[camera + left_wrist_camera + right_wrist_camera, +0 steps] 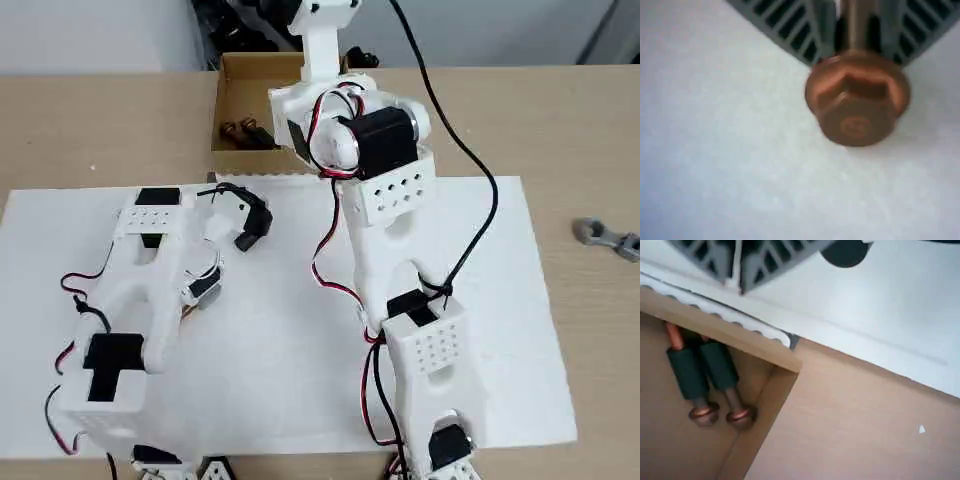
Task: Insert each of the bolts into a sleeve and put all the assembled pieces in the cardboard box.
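A pale wooden desk [100,120] is spreading out in front of me. A white sheet [280,340] is lying flat on it, covering most of the near part. To the right of the white sheet, well apart from its edge, a small grey metal piece [604,235] is resting on bare wood. Beyond the sheet's far edge, past the desk, a light wall [90,35] is rising, with dark clutter [225,25] sitting against it. Soft, even light is falling, throwing only faint shadows on the sheet.
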